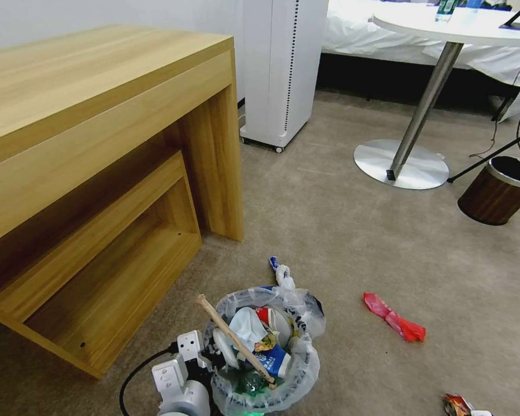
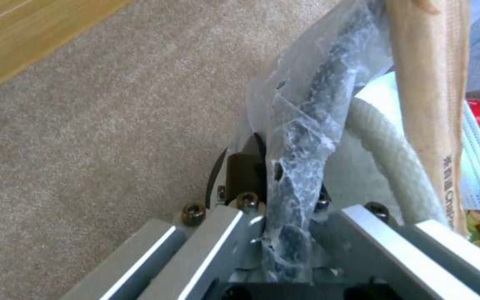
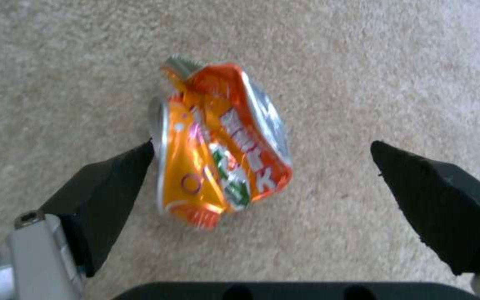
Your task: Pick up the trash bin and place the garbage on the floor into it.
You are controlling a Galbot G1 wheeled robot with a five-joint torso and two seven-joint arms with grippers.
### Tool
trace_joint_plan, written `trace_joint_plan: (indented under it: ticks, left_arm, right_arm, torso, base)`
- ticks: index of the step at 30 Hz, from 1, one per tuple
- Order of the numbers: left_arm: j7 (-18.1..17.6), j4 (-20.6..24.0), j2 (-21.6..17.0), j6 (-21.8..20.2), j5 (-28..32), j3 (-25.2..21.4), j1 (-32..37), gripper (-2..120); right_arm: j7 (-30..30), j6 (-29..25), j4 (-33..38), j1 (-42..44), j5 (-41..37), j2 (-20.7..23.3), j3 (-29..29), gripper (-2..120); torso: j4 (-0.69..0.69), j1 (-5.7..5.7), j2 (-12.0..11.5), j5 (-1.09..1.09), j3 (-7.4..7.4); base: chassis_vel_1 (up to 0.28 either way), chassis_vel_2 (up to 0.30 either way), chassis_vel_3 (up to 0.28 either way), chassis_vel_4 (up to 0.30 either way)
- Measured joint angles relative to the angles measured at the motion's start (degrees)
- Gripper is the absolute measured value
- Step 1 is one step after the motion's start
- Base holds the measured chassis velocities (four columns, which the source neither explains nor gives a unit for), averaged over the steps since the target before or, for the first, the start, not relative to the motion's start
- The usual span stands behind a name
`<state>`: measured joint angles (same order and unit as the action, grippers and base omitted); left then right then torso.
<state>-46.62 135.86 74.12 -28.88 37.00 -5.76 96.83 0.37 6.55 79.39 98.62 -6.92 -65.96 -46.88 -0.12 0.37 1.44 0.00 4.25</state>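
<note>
Left gripper [image 2: 284,233]: pinched on the bagged rim of the trash bin [image 1: 266,352], at the head view's lower edge; wooden stick [image 1: 234,341], carton and cup inside. Red wrapper [image 1: 394,318]: on carpet [image 1: 358,242] right of the bin. Right gripper [image 3: 262,166]: fingers spread wide, crushed orange can [image 3: 221,141] between them. Surroundings: wooden desk [image 1: 98,144], round table [image 1: 462,26], brown bin [image 1: 497,190].

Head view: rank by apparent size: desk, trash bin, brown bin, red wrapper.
1. Desk, largest by far.
2. Trash bin, clearly larger than the brown bin.
3. Brown bin.
4. Red wrapper, smallest.
</note>
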Motion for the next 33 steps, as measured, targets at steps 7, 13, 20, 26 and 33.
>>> trace_joint_plan:
  ticks: [7, 13, 20, 26, 33]
  left_arm:
    - [0.2, 0.1, -0.6, 0.1, -0.2, -0.2, 0.2, 0]
    - [0.4, -0.2, -0.3, 0.2, -0.9, 0.3, 0.3, 0]
    - [0.4, -0.2, -0.7, 0.2, -0.8, 0.4, 0.1, 0]
    - [0.4, -0.4, -0.5, 0.3, -0.9, 0.6, 0.4, 0]
    - [0.7, -0.8, -0.2, 0.3, -1.9, 1.1, 0.6, 0]
  right_arm:
    - [0.4, -0.5, -1.2, -1.1, 0.3, -0.2, 0.9, 100]
    - [0.9, -0.8, -2.3, -2.3, 0.3, 0.0, 2.0, 100]
    - [0.9, -1.2, -4.9, -3.8, 1.0, 0.3, 2.6, 100]
    - [0.9, -1.6, -6.6, -4.7, 1.2, 1.3, 3.1, 100]
    - [1.4, -1.9, -7.2, -5.4, 1.2, 2.6, 3.9, 98]
  torso:
    - [0.00, 0.00, 0.0, 0.01, 0.00]
    - [0.00, 0.00, 0.0, 0.00, 0.00]
    - [0.00, 0.00, 0.0, 0.01, 0.00]
    - [-0.01, 0.00, 0.0, 0.01, 0.00]
    - [0.00, 0.00, 0.0, 0.00, 0.00]
  base:
    - [0.000, 0.000, 0.000, 0.000]
    - [0.000, 0.000, 0.000, 0.000]
    - [0.000, 0.000, 0.000, 0.000]
    - [0.000, 0.000, 0.000, 0.000]
    - [0.000, 0.000, 0.000, 0.000]
